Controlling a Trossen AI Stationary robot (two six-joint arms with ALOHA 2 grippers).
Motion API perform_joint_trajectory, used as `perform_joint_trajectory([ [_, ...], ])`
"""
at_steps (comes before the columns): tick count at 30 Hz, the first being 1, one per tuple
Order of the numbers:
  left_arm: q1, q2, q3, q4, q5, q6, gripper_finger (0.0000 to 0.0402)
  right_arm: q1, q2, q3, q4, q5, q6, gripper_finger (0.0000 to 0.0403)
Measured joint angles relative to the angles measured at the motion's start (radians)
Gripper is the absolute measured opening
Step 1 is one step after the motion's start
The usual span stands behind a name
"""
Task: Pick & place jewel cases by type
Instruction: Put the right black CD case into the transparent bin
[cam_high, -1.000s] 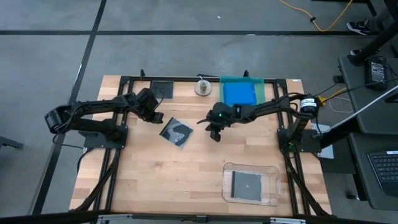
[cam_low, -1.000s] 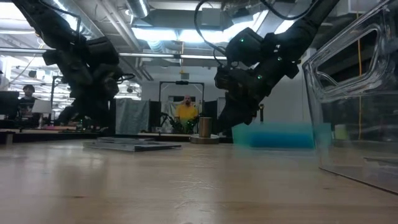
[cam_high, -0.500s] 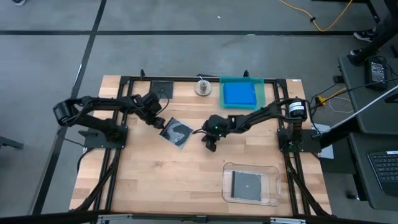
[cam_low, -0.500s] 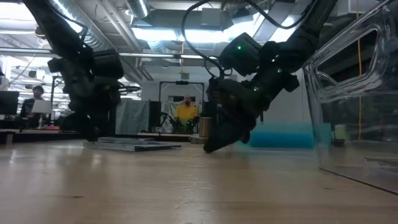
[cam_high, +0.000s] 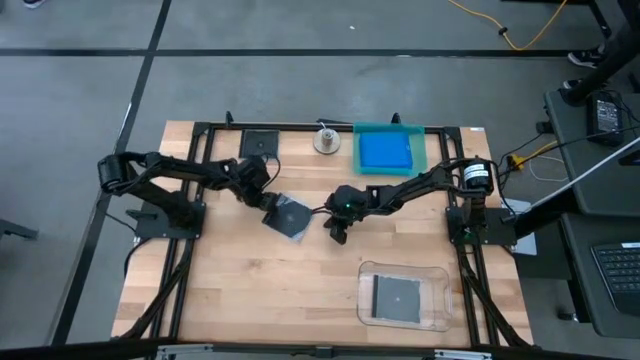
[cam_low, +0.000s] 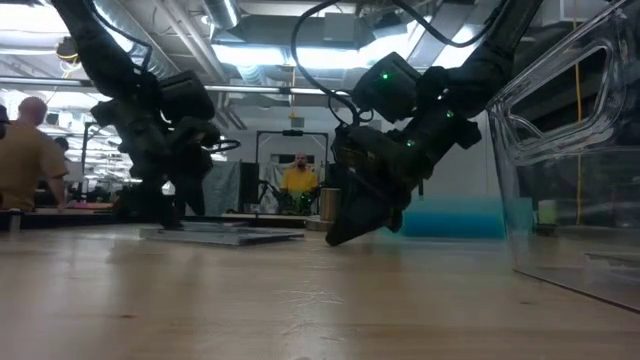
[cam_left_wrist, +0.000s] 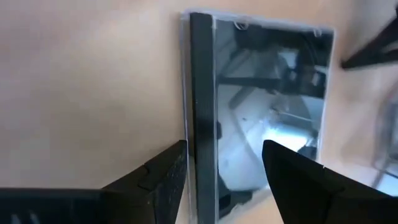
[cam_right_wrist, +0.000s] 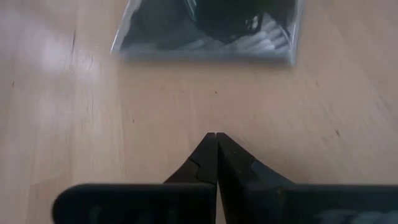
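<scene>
Thin, glossy dark grey square jewel case (cam_high: 287, 217) flat on wooden worktop (cam_high: 250, 290), likely light, stiff, slippery, brittle; best pinched across edge; left gripper (cam_left_wrist: 224, 165) spread wide astride spine edge, right gripper (cam_right_wrist: 215, 142) pressed closed nearby.

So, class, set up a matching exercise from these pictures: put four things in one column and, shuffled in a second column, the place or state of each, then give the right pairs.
Column one:
1. left tool
2. right tool
3. blue jewel case
4. dark jewel case at the table's near edge

Column two:
A. lies in the teal-green tray
B. shut, tip low over the bare wood
C. lies in the clear tray
D. open, fingers either side of the dark jewel case in the middle

Pairs: 1-D, 2-B, 3-A, 4-C
</scene>
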Motion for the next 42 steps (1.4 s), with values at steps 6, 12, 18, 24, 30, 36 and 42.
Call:
perform_joint_trajectory([
  [6,-0.122,0.007,-0.007,0.141,-0.008,-0.182,0.0206,0.0,0.0,0.0,0.0,-0.001,-0.023,0.0004],
  [12,-0.195,0.054,-0.005,0.214,-0.039,-0.27,0.0206,0.0,0.001,0.0,-0.001,-0.002,-0.03,0.0004],
  [18,-0.236,0.126,-0.007,0.333,-0.049,-0.361,0.0205,0.0,0.0,-0.002,-0.012,-0.009,-0.052,0.0004],
  [24,-0.238,0.151,-0.003,0.351,-0.044,-0.347,0.0205,-0.005,-0.001,-0.004,-0.02,-0.02,-0.056,0.0004],
  [30,-0.239,0.151,0.002,0.304,-0.062,-0.309,0.0205,-0.007,0.0,-0.004,-0.019,-0.028,-0.077,0.0004],
  [36,-0.239,0.148,-0.011,0.398,-0.06,-0.307,0.0202,-0.007,-0.001,-0.004,-0.023,-0.028,-0.082,0.0004],
  [42,-0.241,0.111,-0.01,0.39,-0.083,-0.311,0.0189,-0.007,-0.001,-0.004,-0.028,-0.028,-0.099,0.0004],
])
